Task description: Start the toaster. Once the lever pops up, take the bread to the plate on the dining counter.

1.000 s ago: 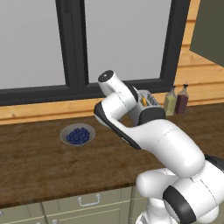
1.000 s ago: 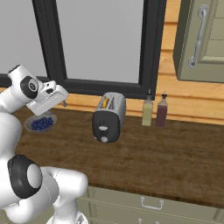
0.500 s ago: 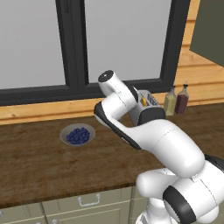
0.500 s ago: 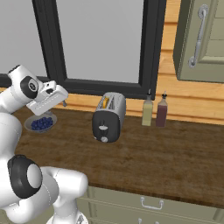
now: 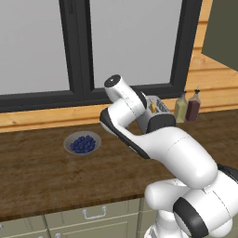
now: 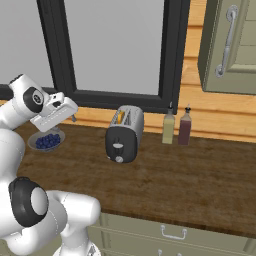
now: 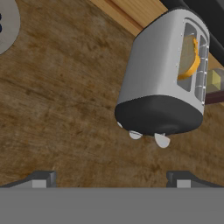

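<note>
The silver-grey toaster [image 6: 124, 134] stands on the wooden worktop [image 6: 195, 172] below the window, its dark end panel and pale knob facing me. In the left base view the toaster [image 5: 160, 113] peeks out from behind my arm. The bread [image 7: 191, 60] sits down in one slot, its tan top edge showing as bread [image 6: 120, 116]. My gripper [image 6: 71, 114] hovers to the left of the toaster, above the worktop and apart from it. In the hand view the gripper [image 7: 111, 180] is open, fingertips wide with nothing between them, and the toaster [image 7: 157, 83] lies ahead. The plate and the dining counter are out of view.
A grey bowl of blueberries [image 5: 82, 143] sits left of the toaster, below my hand as bowl [image 6: 46, 141]. Two condiment bottles [image 6: 176, 127] stand right of the toaster against the wooden wall ledge. An upper cabinet [image 6: 231, 45] hangs at the right.
</note>
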